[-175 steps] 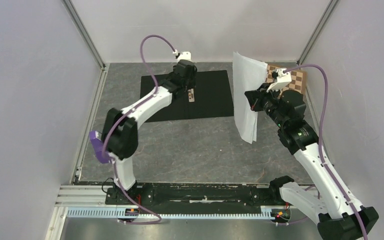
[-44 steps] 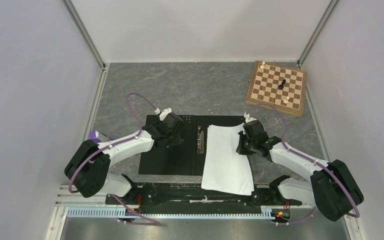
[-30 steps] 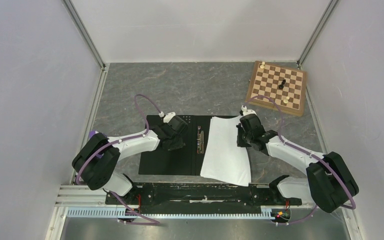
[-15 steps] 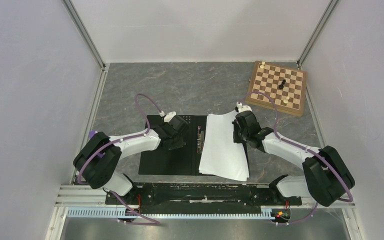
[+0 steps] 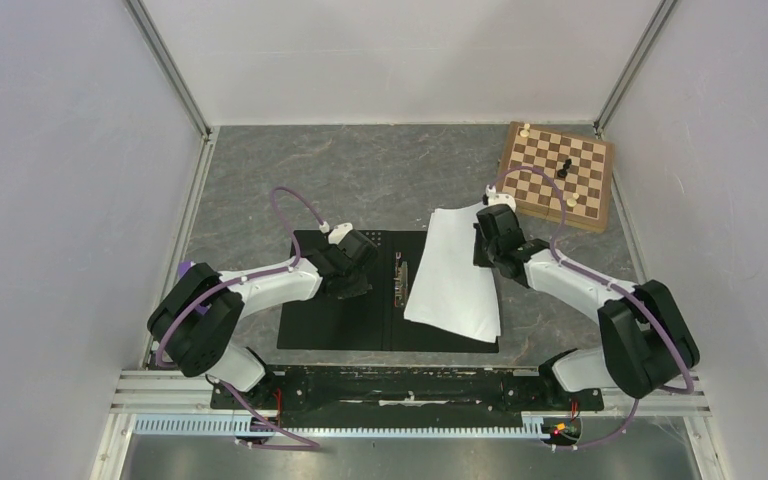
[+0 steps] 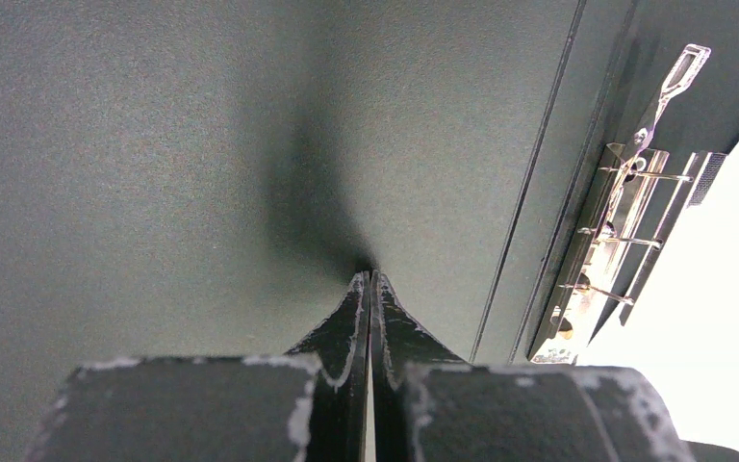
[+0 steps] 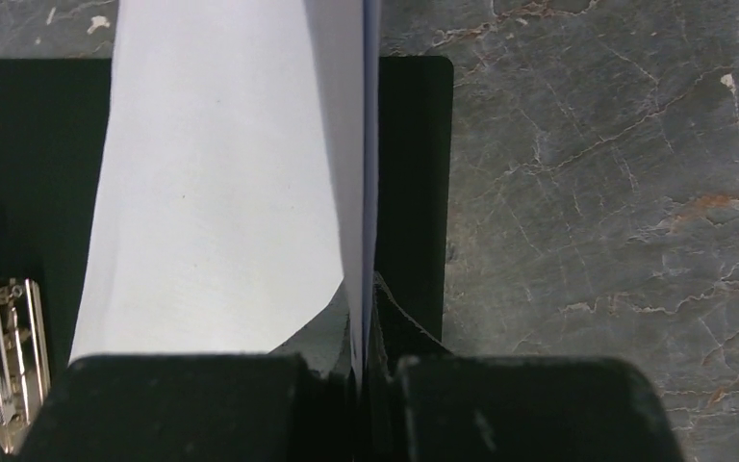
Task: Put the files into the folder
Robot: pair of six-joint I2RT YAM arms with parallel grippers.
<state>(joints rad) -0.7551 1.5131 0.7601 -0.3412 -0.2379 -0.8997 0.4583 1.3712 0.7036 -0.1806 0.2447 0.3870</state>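
The folder [image 5: 345, 320] lies open on the table, black inner faces up, its metal clip [image 5: 400, 278] along the spine. The files [image 5: 455, 280], white sheets, rest slanted over the folder's right half, their far end past its far edge. My right gripper [image 5: 482, 245] is shut on the files' right edge, seen close in the right wrist view as files [image 7: 221, 183] pinched in the gripper [image 7: 364, 289]. My left gripper [image 5: 352, 282] is shut with nothing in it, its tips [image 6: 370, 277] down on the folder's left inner face [image 6: 154, 144] beside the clip [image 6: 625, 241].
A wooden chessboard [image 5: 535, 185] with a few pieces stands at the far right, close behind my right arm. Grey stone-patterned table [image 5: 360, 180] lies beyond the folder. White walls close in the left, right and back.
My right gripper has drawn the files away from the near edge, toward the far side, so their near end now lies on the folder. The left arm has stayed put.
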